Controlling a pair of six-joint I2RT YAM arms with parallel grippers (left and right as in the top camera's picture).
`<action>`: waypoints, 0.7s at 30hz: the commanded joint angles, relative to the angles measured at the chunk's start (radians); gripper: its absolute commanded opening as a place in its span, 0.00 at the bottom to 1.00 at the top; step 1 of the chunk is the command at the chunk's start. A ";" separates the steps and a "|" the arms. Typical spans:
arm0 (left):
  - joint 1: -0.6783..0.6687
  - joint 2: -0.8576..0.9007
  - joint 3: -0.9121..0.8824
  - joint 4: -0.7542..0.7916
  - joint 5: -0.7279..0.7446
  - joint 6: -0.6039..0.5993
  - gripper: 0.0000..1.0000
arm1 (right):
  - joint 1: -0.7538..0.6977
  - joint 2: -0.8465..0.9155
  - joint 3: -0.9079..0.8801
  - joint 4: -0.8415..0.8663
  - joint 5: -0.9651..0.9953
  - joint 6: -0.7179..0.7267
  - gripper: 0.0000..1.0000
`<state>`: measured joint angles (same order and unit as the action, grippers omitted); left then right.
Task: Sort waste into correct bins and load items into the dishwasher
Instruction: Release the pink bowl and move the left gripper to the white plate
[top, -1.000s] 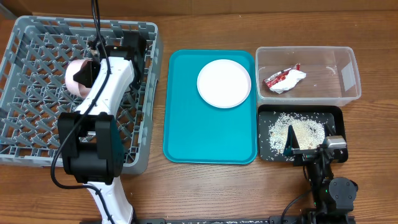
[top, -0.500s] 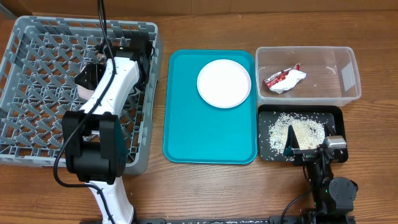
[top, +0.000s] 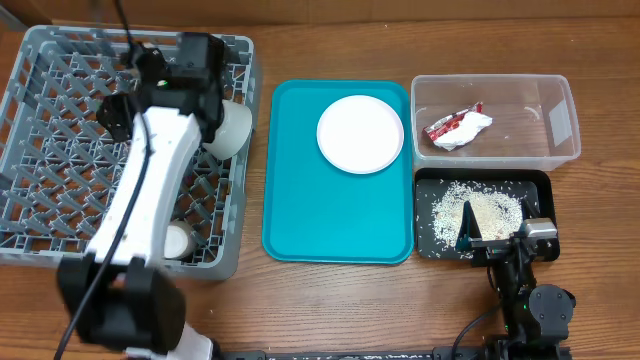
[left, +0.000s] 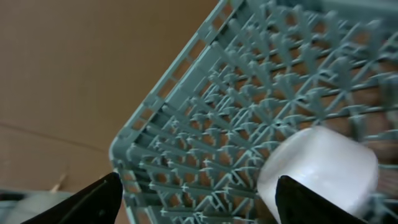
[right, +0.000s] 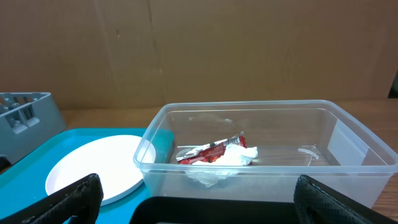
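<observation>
The grey dishwasher rack (top: 60, 150) stands at the left. My left gripper (top: 125, 100) hovers over its back part, open with nothing between the jaws (left: 199, 202). In the left wrist view a pale bowl (left: 317, 171) lies on the lattice (left: 205, 137) beside my right fingertip (left: 311, 202). In the overhead view a pale bowl (top: 228, 128) leans at the rack's right wall and a small white cup (top: 178, 240) sits near its front edge. The white plate (top: 360, 133) lies on the teal tray (top: 335, 215). My right gripper (top: 495, 232) stays open over the black tray (top: 535, 185).
The clear tub (top: 540, 120) holds the red-and-white wrapper with tissue (top: 457, 127), which also shows in the right wrist view (right: 217, 155). Rice grains (top: 478, 210) are heaped in the black tray. The plate (right: 93, 165) lies left of the tub (right: 261, 180).
My left gripper has opened and let go of the pinkish bowl in the rack, then moved toward the rack's back edge. The bowl at the rack's right wall is newly there. The right arm is still.
</observation>
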<state>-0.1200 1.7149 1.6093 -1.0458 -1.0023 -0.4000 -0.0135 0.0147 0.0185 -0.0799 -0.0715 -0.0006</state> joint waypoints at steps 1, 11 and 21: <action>0.003 -0.057 0.004 0.006 0.125 0.055 0.80 | -0.005 -0.012 -0.011 0.004 0.002 -0.004 1.00; 0.002 -0.090 0.004 0.014 0.612 0.076 0.74 | -0.005 -0.012 -0.011 0.004 0.002 -0.004 1.00; -0.059 -0.164 0.004 0.097 0.977 0.294 0.61 | -0.005 -0.012 -0.011 0.004 0.002 -0.004 1.00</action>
<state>-0.1394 1.5925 1.6093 -0.9524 -0.1978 -0.2092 -0.0132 0.0147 0.0185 -0.0799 -0.0711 -0.0010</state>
